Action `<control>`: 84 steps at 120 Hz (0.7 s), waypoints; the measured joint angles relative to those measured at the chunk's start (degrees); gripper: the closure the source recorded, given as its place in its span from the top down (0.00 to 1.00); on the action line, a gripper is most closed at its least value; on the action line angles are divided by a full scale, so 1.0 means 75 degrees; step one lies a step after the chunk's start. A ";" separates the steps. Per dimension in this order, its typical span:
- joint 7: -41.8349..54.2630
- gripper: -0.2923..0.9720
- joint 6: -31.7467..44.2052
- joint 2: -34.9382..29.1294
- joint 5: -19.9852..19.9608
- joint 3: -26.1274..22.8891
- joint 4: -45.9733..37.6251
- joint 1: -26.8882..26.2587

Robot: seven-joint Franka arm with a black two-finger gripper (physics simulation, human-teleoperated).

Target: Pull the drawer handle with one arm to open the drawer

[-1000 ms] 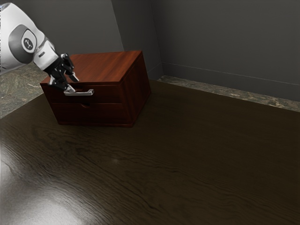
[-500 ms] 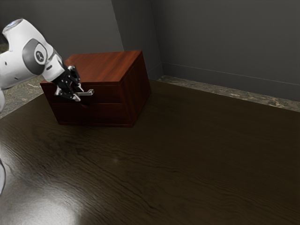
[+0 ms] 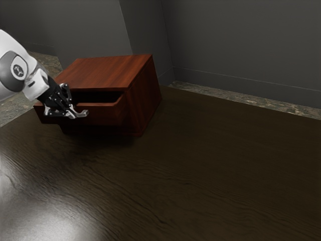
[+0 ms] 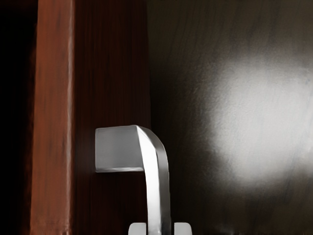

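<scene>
**Drawer (image 3: pixel 100 111) drawn out of its cabinet (image 3: pixel 135 83), handle (image 3: pixel 81 113) in the gripper's (image 3: pixel 71 112) grasp**

Since the frame half a second before, the drawer had slid out of the cabinet toward the exterior view's left, and the gripper and arm (image 3: pixel 17 70) had drawn back with it. A dark gap stood open between the drawer's front and the cabinet's face.

In the exterior view there was one red-brown wooden cabinet on one dark wooden table (image 3: pixel 200 170), near the grey wall's corner. One drawer, the upper one, stood partly out. It bore one silver handle, and the one black gripper was clamped on that handle from two sides, the white arm reaching in from the exterior view's left. The cabinet's lower part lay in the drawer's shadow – too dark to count what was there.

In the wrist view the single handle (image 4: pixel 155 176) ran as a bent silver bar, one end fixed to the drawer's front (image 4: pixel 110 73). Two pale pads (image 4: pixel 138 229) pressed the bar, one on each side. Beyond the front lay the drawer's dark inside – on the handle's other side was the table (image 4: pixel 244 107), with one bright patch of light on it.
</scene>
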 joint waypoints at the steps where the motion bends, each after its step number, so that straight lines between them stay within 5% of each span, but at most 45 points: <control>1: 0.0005 0.15 0.0013 -0.0039 0.0017 -0.0001 -0.0052 0.0000; 84: 0.0252 0.18 0.0432 -0.2239 0.1217 0.0323 -0.2690 -0.0048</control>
